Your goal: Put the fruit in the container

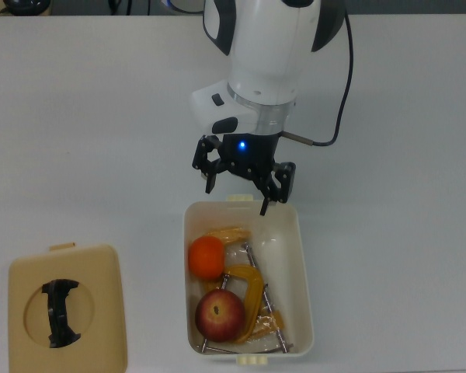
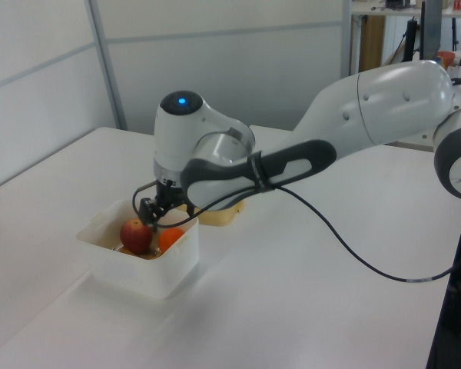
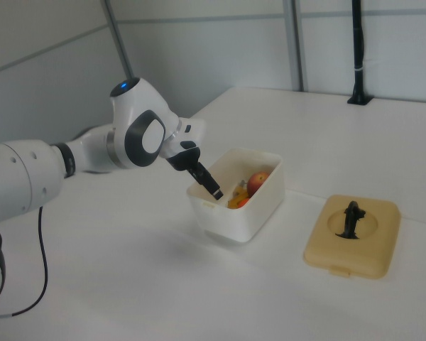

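Look at the top view: only there do you see the whole tub floor at lower centre, where the orange sits above the dark red apple among yellow clamps. The arm reaches down from the top edge, gripper released, spread empty over the tub's upper rim.

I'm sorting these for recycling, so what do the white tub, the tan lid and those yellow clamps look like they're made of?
The tub looks like smooth cream plastic: thin walls, rounded moulded corners. The lid looks like matte tan plastic with a black handle set in a round recess. The clamps look like yellow-orange painted metal with bare silvery screws, though the paint leaves that less sure.
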You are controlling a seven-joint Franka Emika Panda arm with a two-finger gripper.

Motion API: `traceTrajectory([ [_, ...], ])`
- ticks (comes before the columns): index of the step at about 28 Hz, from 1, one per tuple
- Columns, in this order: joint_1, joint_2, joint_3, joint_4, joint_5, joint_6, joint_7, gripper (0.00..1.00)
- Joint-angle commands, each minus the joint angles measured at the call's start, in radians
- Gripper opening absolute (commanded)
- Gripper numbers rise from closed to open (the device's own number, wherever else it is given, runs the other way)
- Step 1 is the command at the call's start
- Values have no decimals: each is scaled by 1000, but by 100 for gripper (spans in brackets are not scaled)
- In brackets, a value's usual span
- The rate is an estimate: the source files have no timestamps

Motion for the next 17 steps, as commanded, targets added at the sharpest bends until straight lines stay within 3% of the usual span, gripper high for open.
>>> traceTrajectory([
  [1,-18,-83,-30,-3,179,-206,-363,100],
  [9,-19,-165,-131,-3,179,-460,-559,100],
  [14,-21,-201,-191,-5,177,-525,-636,100],
  [17,-27,-214,-205,-5,176,-542,-649,100],
])
